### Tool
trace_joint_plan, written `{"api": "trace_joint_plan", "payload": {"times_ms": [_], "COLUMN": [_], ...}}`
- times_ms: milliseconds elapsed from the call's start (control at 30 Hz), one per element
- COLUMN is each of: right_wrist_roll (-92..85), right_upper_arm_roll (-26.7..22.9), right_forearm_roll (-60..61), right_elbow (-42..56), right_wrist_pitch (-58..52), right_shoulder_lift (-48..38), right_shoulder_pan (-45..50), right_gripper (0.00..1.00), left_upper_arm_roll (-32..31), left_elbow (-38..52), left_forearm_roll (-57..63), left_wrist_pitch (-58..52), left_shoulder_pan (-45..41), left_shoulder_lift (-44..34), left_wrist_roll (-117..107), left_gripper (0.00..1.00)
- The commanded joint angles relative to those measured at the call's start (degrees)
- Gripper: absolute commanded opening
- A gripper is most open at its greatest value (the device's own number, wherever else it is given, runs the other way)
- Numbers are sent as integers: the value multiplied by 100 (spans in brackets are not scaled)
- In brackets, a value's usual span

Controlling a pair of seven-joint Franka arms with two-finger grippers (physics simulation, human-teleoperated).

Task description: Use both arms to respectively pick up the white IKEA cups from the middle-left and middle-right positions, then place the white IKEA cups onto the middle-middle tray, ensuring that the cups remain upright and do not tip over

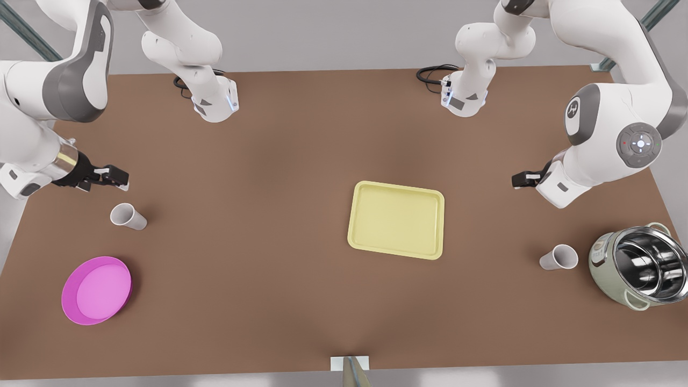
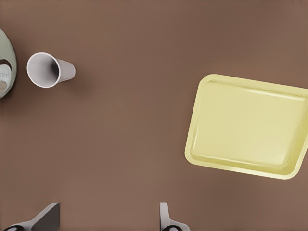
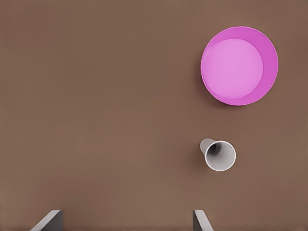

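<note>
Here the left end effector (image 1: 520, 180) hovers spread above the bench (image 1: 269, 215), up-table from the cup (image 1: 559, 257) beside the steel pot (image 1: 639, 266). The right end effector (image 1: 115, 177), fingers also apart, hangs near the other cup (image 1: 128, 216), close to the magenta plate (image 1: 97, 290). The tray (image 1: 396, 219) lies between them, bare.

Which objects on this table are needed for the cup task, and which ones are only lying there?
Needed:
- cup near the pot
- cup near the plate
- tray
- left gripper, open
- right gripper, open

Lying about:
- magenta plate
- steel pot
</note>
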Motion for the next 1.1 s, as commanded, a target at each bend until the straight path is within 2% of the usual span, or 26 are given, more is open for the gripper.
{"api": "trace_joint_plan", "payload": {"times_ms": [0,100,300,367,433,600,733,900,1067], "right_wrist_roll": [59,50,-292,-503,-951,-2506,-2868,-2868,-2991], "right_upper_arm_roll": [0,-9,-62,-71,-141,-220,-387,-405,-519], "right_forearm_roll": [0,0,-62,-53,-18,219,26,-185,-194], "right_elbow": [-65,-91,-645,-663,-654,-680,-724,-1296,-2306], "right_wrist_pitch": [76,67,542,762,1016,1394,1517,2449,3522], "right_shoulder_lift": [-16,10,326,572,862,1302,1425,1425,1012], "right_shoulder_pan": [-8,-8,-78,-324,-579,-1537,-1564,-1564,-1572], "right_gripper": [100,100,100,100,100,100,100,100,100], "left_upper_arm_roll": [2,10,54,54,54,89,89,89,89], "left_elbow": [3,29,205,196,196,196,196,187,161], "left_forearm_roll": [4,30,100,83,109,109,100,91,83], "left_wrist_pitch": [25,129,2590,2969,3320,3742,3760,3909,3892], "left_shoulder_pan": [-4,-4,541,972,1016,1209,1429,1482,1526], "left_shoulder_lift": [-3,172,1781,2018,2203,2440,2659,2862,3117], "left_wrist_roll": [-43,-43,71,932,976,977,976,985,959], "left_gripper": [100,100,100,100,100,100,100,100,100]}}
